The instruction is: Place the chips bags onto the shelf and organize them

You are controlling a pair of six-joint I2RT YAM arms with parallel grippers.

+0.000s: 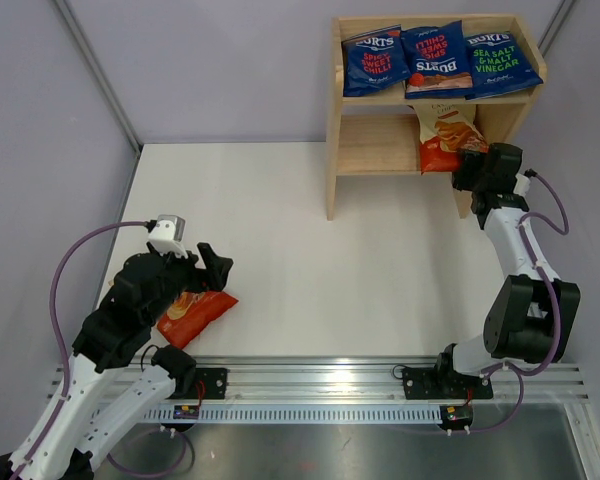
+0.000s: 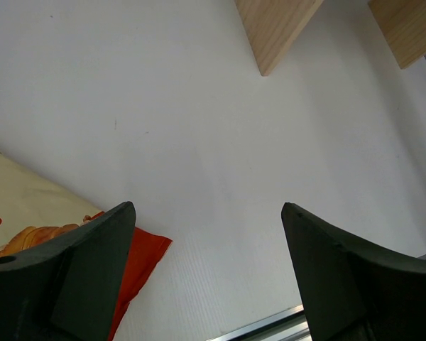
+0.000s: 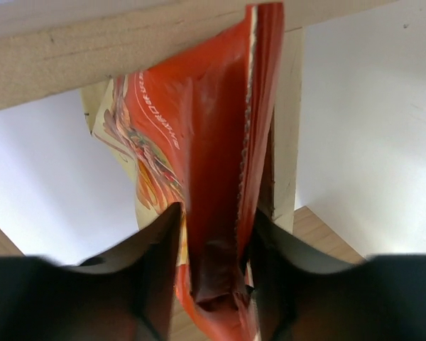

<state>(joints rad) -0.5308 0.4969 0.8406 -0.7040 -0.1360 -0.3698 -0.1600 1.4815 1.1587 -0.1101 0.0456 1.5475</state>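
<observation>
The right pincer (image 1: pixel 472 162) was opening around the red bottom hem of a cream-topped bag (image 1: pixel 442 132) at the lower tier of the shelf (image 1: pixel 332 160) beneath three blue bags (image 1: pixel 435 58). It would do best to push in level, clearing the right side panel (image 1: pixel 504 122) and the upper board (image 3: pixel 92 57). The left pincer (image 1: pixel 212 265) hung released over the second cream-topped bag (image 1: pixel 195 315) on the open counter (image 1: pixel 310 260).
</observation>
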